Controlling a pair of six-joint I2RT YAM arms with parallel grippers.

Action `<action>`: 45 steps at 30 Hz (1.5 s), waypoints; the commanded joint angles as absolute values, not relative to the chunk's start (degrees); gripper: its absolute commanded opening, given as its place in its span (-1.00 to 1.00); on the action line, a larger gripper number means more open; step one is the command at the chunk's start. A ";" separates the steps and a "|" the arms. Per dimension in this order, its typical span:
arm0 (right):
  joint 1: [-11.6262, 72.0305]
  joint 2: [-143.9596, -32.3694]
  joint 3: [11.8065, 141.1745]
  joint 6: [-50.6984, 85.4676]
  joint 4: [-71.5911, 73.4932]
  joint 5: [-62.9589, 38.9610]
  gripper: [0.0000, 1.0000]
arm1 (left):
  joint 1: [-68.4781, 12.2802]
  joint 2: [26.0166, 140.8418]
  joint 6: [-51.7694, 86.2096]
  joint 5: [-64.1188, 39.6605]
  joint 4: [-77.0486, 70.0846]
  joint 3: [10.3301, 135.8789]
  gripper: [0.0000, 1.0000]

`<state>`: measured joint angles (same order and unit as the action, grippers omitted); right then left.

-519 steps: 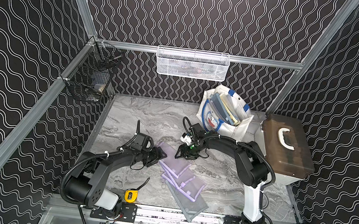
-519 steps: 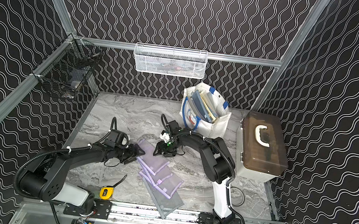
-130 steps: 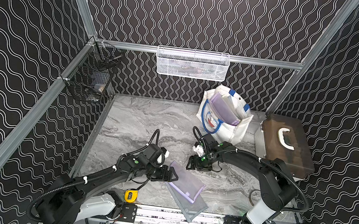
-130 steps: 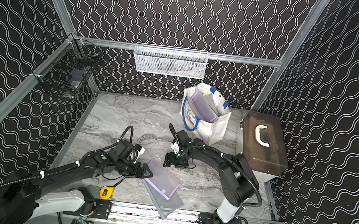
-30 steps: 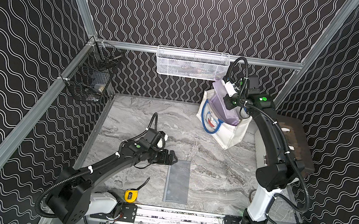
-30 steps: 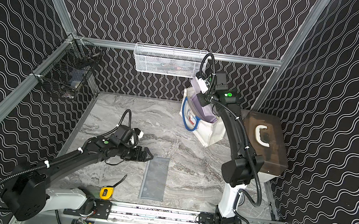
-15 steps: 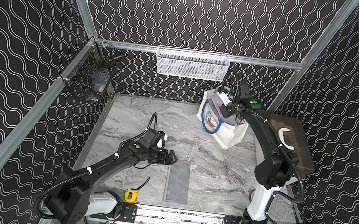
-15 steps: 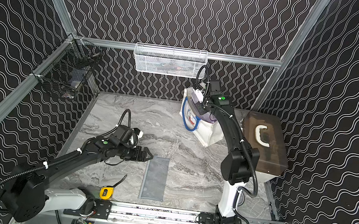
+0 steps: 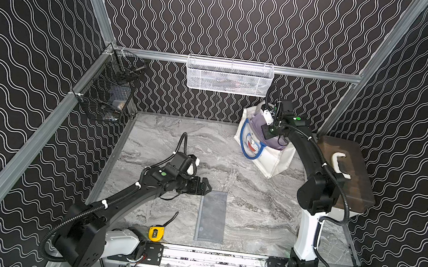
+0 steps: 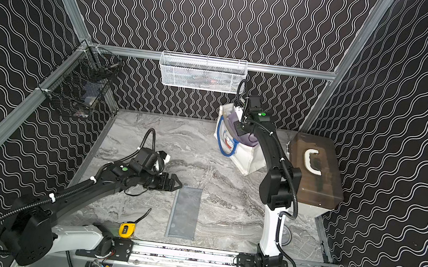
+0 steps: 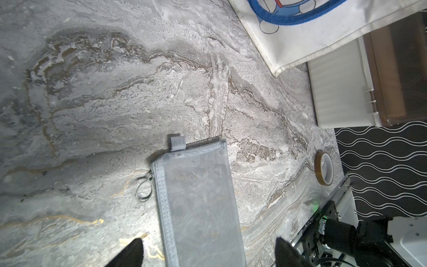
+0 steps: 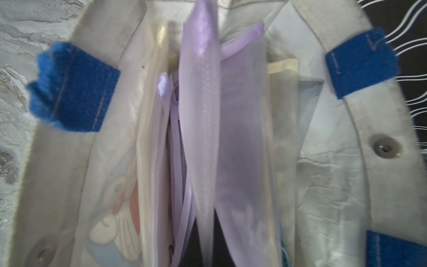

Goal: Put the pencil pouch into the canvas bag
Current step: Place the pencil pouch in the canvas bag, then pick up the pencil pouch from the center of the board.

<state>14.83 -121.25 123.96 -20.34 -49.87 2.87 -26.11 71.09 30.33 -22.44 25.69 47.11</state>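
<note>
The canvas bag (image 9: 273,161) (image 10: 248,158), white with blue handles, stands at the back right. My right gripper (image 12: 206,249) is shut on the top edge of a purple translucent pencil pouch (image 12: 201,115) (image 9: 260,123) and holds it upright in the bag's mouth. Its lower part is down between other pouches inside. A flat grey pencil pouch (image 9: 211,217) (image 11: 198,196) lies on the table near the front. My left gripper (image 9: 207,188) (image 11: 208,254) hovers open just above its far end, one fingertip on each side, touching nothing.
A brown translucent case (image 9: 346,178) with a white handle sits right of the bag. A white wire basket (image 9: 228,76) hangs on the back rail, a black wire basket (image 9: 106,96) on the left rail. A yellow tape measure (image 9: 155,233) and a tape roll (image 11: 324,167) lie near the front edge.
My right arm has come down from above the bag, lowering the purple pouch into its mouth. The left arm and the grey pouch have hardly moved in the last second.
</note>
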 commanded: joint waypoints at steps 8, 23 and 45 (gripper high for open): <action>14.33 -125.44 126.09 -12.93 -52.40 0.61 -1.00 | -27.07 69.90 34.80 -20.43 23.72 47.00 0.84; 14.80 -109.37 119.27 -3.65 -49.52 0.67 0.28 | -27.93 69.48 36.41 -17.93 22.04 44.34 0.84; 32.01 -81.61 46.89 33.08 -17.66 -30.24 0.48 | -28.04 75.83 37.43 -22.01 15.43 34.63 0.69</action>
